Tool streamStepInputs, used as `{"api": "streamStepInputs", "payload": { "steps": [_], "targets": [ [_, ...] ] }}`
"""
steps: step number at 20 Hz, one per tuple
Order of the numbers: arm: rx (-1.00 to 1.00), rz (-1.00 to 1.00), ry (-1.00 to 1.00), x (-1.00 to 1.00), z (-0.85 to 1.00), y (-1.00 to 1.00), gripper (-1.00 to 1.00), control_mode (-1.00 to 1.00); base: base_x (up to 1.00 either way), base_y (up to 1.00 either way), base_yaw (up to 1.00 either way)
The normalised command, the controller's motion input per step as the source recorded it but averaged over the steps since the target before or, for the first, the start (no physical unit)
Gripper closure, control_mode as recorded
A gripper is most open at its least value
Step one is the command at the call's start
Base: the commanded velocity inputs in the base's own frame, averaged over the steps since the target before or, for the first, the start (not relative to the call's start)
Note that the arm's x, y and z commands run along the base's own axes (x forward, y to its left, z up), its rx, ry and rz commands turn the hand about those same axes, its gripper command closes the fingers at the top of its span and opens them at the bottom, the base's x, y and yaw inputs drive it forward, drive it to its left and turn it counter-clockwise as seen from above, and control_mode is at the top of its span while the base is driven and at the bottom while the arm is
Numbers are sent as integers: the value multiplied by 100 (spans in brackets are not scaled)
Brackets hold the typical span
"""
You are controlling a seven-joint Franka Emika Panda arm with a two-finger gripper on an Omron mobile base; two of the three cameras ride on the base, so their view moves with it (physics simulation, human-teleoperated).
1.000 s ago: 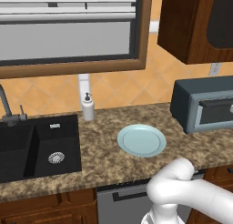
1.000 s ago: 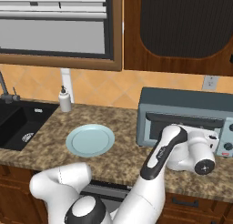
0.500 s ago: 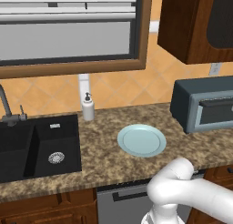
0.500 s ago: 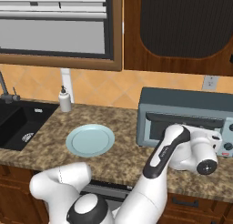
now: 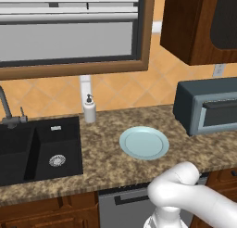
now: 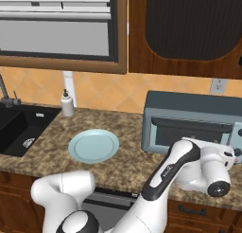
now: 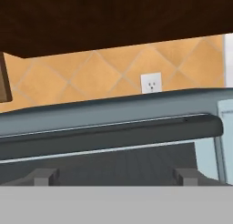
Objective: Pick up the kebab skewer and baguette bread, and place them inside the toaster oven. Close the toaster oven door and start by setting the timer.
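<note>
gripper (image 7: 116,176): spread wide, holding nothing, right at the door handle
toaster oven door (image 6: 193,134): up and closed
plate (image 5: 144,142): bare, on the bench (image 5: 102,157)

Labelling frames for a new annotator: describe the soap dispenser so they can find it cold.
Start at the black sink set into the speckled granite counter. Just past its right back corner, against the orange tiled wall below the window, stands the soap dispenser. It is a small white pump bottle, upright, unlike the flat pale blue plate nearer the front.
</note>
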Motion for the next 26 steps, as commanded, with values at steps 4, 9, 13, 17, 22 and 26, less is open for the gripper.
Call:
{"api": "streamStepInputs", "payload": {
  "steps": [4, 9, 13, 17, 22, 26],
  "targets": [
    [0, 0, 0, -48, 0, -15, -100, -100, 0, 0, 0],
    [0, 1, 0, -36, 0, -27, -100, -100, 0, 0, 0],
    [0, 2, 0, -14, 0, -28, -100, -100, 0, 0, 0],
    [-1, 1, 0, -1, -2, -24, -100, -100, 0, 0, 0],
    [-3, 3, 0, 0, -15, -19, -100, -100, 0, 0, 0],
    [-3, 2, 0, -7, -17, -22, -100, -100, 0, 0, 0]
  ]
}}
